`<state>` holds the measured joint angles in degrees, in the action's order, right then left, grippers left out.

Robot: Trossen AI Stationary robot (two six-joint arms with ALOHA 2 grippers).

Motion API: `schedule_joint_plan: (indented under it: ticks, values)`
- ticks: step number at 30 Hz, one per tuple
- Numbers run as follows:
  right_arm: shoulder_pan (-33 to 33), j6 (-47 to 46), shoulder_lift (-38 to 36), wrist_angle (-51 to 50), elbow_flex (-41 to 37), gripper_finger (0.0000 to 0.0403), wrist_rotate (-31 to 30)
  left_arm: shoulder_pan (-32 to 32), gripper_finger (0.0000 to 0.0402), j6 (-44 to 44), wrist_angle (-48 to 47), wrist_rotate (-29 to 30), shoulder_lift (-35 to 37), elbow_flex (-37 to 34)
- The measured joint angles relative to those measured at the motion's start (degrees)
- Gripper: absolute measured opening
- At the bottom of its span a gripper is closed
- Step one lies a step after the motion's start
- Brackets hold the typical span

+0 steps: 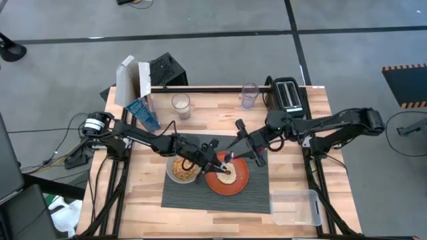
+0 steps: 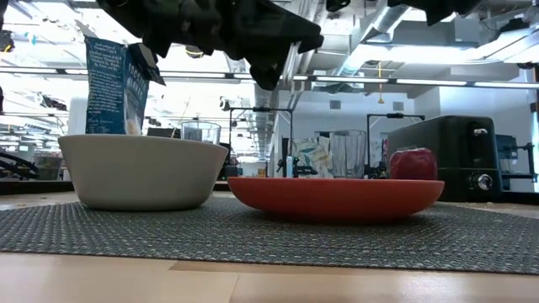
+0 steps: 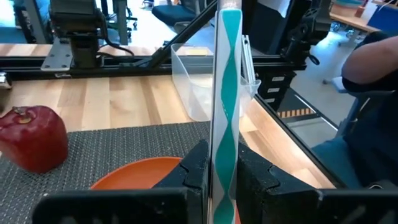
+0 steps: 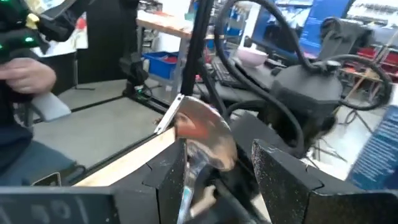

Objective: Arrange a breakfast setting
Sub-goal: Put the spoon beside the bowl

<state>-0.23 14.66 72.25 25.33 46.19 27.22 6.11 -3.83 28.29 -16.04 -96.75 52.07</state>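
Left gripper (image 3: 224, 177) clamps upright teal-and-white utensil handle (image 3: 227, 81) over red-orange plate (image 1: 227, 175), likely for placing. Right gripper (image 4: 217, 177) is open around metal spoon (image 4: 202, 134), bowl end up. Low view shows red apple (image 2: 413, 163) behind plate, pale bowl (image 2: 141, 171) on placemat (image 2: 269, 236).

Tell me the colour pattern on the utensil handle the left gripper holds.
Teal and white wavy stripes on the handle, clearest in the left wrist view.

Lighting's even and bright from overhead in the high view, soft shadows only. Low view is backlit by ceiling strip lights at top, so the arms overhead go near-black. Right wrist view is smeary, with glare on the metal spoon (image 4: 204, 140).
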Motion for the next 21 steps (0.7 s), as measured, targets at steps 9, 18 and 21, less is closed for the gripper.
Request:
schedule_joint_plan:
  ticks: [9, 18, 21]
  values:
    - [1.9, 1.6, 4.1, 0.8, 2.2, 0.0201, 0.0, 0.0, 0.0036, -1.5, 0.6, 0.0, 0.0, 0.0]
    - [2.2, 2.0, 3.5, 0.6, 2.6, 0.0079, 0.9, -0.2, 0.0044, -2.3, 0.5, 3.5, 0.0, 0.0]
    - [1.4, 2.2, 3.5, -0.2, 2.6, 0.0034, 0.0, -0.2, 0.0054, -2.5, 0.4, 4.6, 0.0, 0.0]
